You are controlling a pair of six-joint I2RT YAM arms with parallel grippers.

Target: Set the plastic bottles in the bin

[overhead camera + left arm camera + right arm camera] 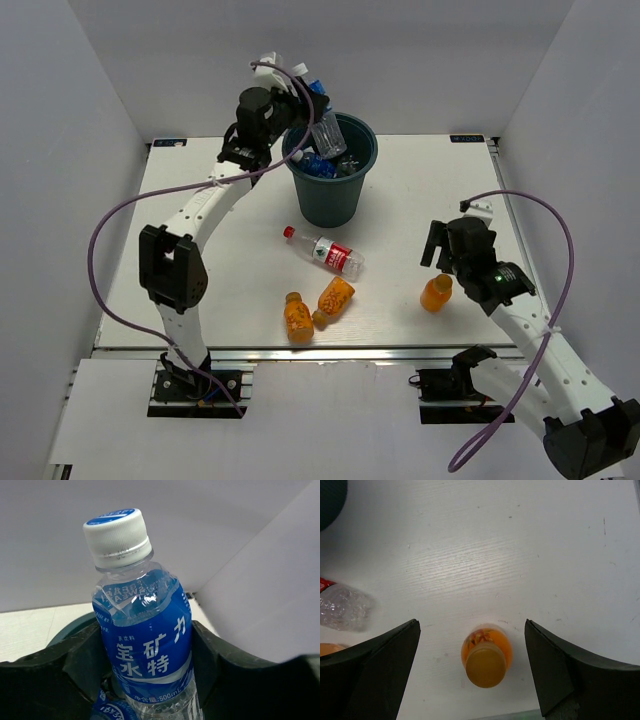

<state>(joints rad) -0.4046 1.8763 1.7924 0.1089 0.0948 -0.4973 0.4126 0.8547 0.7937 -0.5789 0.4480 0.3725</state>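
left gripper [318, 108] is stretched to the upper middle of the frame, clamped on a blue-label bottle [145, 645] held tilted over the bin [330, 205]. right gripper [472, 665] sits low at the right, fingers spread wide either side of an orange bottle [486, 656], not touching it. i see blue-labelled bottles inside the bin but can't tell how many. on the table [230, 300] i count three orange in all, with the orange pair [298, 317] lying at lower centre, and one red-capped bottle [328, 254] lying mid-frame.
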